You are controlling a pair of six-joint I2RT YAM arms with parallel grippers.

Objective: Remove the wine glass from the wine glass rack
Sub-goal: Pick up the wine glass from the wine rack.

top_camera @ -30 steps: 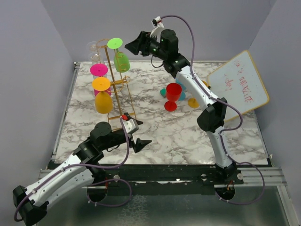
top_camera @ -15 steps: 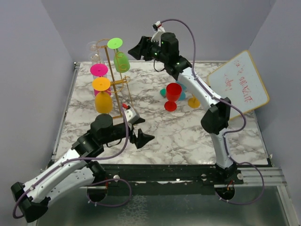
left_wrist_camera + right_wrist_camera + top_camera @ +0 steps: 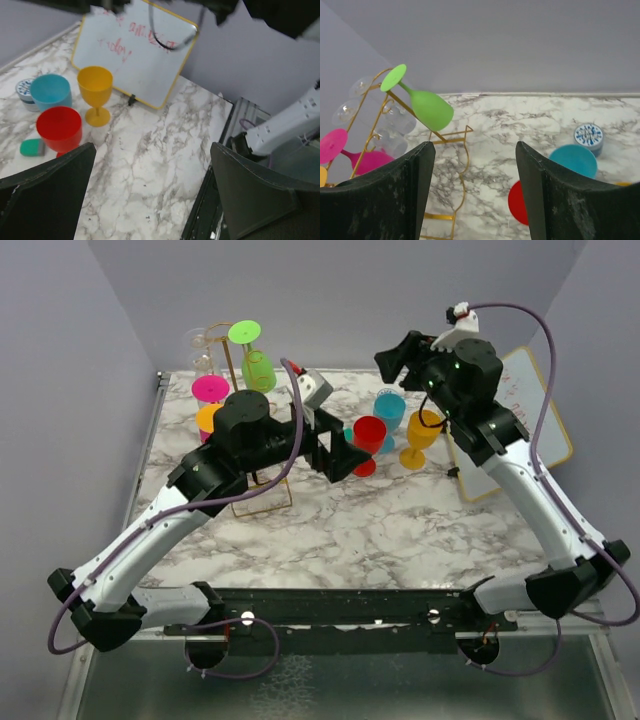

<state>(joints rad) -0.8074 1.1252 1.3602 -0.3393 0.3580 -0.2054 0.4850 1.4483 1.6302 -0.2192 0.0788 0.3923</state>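
Note:
The gold wire wine glass rack stands at the back left, partly hidden by my left arm. A green wine glass, a pink one, an orange one and clear ones hang on it upside down. My left gripper is open and empty, raised just right of the rack and facing the red glass. My right gripper is open and empty, high at the back, facing the rack from well to its right. The right wrist view shows the green glass and the rack ahead of the gripper.
A red glass, a blue cup and a yellow goblet stand mid-table. A whiteboard leans at the right. A teal eraser and a small tin lie near the cups. The left gripper shows over marble.
My left arm has swung up from the table's front to beside the rack. My right arm has pulled back to the right, away from the green glass.

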